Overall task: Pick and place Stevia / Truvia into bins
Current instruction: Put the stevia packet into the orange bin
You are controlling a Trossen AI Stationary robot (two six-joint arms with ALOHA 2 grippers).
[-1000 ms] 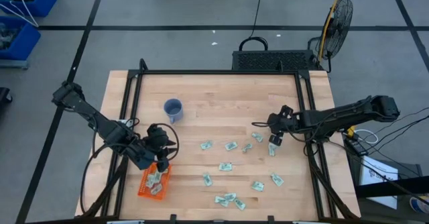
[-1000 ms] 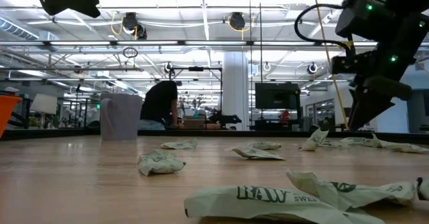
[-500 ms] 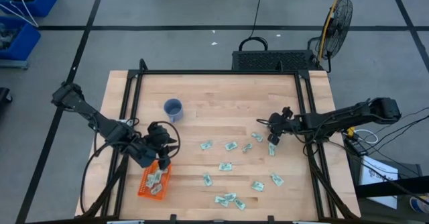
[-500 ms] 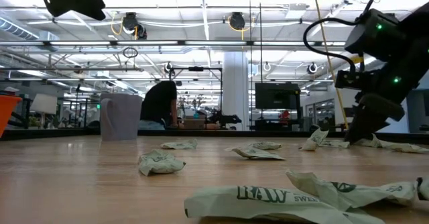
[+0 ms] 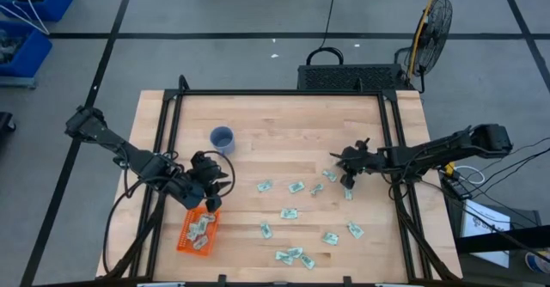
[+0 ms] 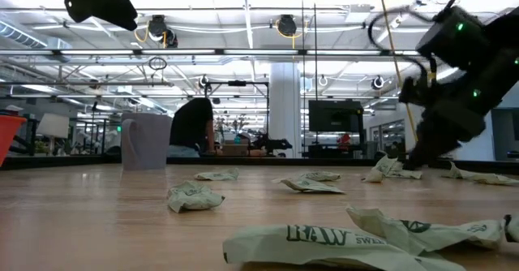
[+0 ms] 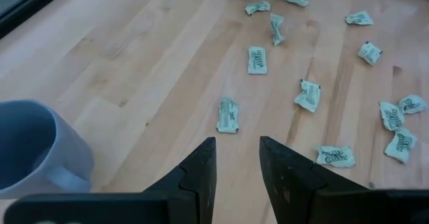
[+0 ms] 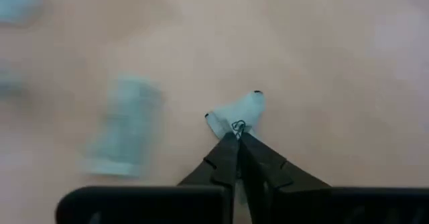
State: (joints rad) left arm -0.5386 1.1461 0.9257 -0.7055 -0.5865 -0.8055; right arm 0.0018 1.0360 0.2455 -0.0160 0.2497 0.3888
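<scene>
The right claw [image 5: 346,182] is now closed at the centre right of the high view. One second before, its fingers stood apart above the sachets there; now, in the right wrist view, the two dark fingers meet tip to tip and pinch the corner of one small pale green and white paper sachet [image 8: 236,112]. This sachet is at the wooden bench [image 5: 284,119], and I cannot tell if it is already lifted. In the low view the claw [image 6: 412,162] has come down to the bench surface, at the right of the frame.

The left claw [image 5: 209,203] waits at the lower left of the high view, just above the upper end of the small orange plastic basket with mesh sides [image 5: 198,232]. It holds nothing. In the left wrist view its fingers [image 7: 201,174] stand apart with a gap between them. It has moved a little up in the frame, away from the basket, which already contains some sachets.

The other pale green sachets [image 5: 290,213] lie scattered over the lower middle and lower right of the high view, well apart from the basket. A blue plastic cup [image 5: 222,138] stands at the upper left part of the bench.

In my judgement the grasp is just made, so the next step is to lift this sachet and carry it across to the basket. The pinch holds only a corner, so the sachet may slip.
</scene>
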